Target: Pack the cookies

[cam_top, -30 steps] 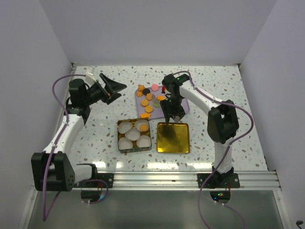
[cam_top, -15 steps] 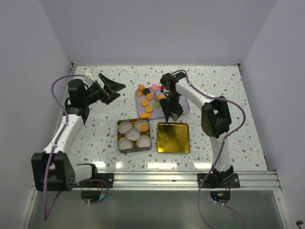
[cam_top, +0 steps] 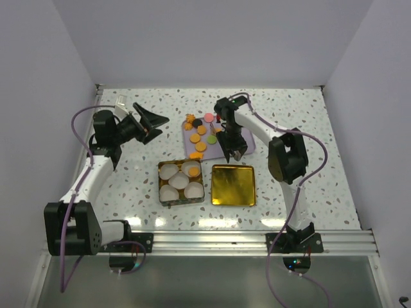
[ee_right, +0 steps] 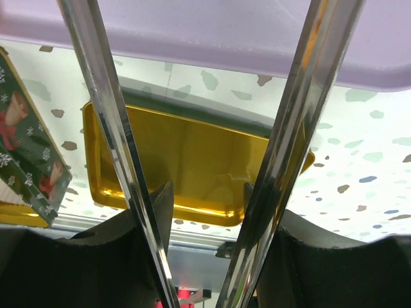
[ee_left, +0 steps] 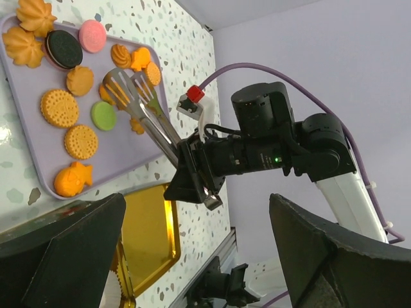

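On speckled white bench (cam_top: 289, 109), lilac walls (cam_top: 212, 38) around: right tool (ee_left: 196, 173) grips tongs (ee_left: 138, 106) among cookies (ee_left: 60, 108); left tool (cam_top: 156, 124) spread wide.

top: overhead, far | left wrist: sidelong, mid-range | right wrist: low, close | top+left share cookies (ee_left: 59, 108)

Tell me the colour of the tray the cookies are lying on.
Pale lilac. The tray shows best in the left wrist view.
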Robot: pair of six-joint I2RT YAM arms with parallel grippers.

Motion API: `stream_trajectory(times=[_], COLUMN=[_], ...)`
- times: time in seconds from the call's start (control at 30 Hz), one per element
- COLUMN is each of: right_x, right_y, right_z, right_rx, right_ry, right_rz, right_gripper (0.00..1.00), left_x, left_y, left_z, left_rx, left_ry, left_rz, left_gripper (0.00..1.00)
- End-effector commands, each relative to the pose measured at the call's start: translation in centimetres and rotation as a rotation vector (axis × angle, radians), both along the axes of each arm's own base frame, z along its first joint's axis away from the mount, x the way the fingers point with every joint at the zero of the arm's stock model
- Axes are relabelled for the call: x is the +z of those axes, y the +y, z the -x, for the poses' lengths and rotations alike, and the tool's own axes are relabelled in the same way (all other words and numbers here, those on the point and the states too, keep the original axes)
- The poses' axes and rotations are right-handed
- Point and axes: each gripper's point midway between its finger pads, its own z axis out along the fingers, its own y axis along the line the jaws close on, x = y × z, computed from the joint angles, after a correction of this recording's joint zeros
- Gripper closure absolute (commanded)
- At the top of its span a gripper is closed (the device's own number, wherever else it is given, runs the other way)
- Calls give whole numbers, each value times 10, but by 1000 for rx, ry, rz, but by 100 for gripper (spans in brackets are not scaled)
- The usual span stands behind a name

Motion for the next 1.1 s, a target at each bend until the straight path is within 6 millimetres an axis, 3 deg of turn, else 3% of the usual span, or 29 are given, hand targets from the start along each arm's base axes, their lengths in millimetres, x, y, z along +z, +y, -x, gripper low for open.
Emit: stream_trajectory(times=[0.0, 0.2, 0.47, 1.07], right_x=[8, 0, -2, 22], right_y=[-18, -7, -7, -11], right_z=[20, 32, 39, 32], right_rx=[40, 80, 82, 57], right_ry=[55, 92, 130, 59], right_rz=[120, 150, 164, 156], right_gripper=[50, 50, 49, 69], left_x=[6, 2, 3, 6], left_y=[1, 0, 3, 14], left_z=[-1, 0, 0, -2], left_rx=[-14, -22, -34, -36], left_ry=[-47, -38, -44, -46], left_rz=[20, 33, 31, 21], left_gripper=[0, 0, 0, 0])
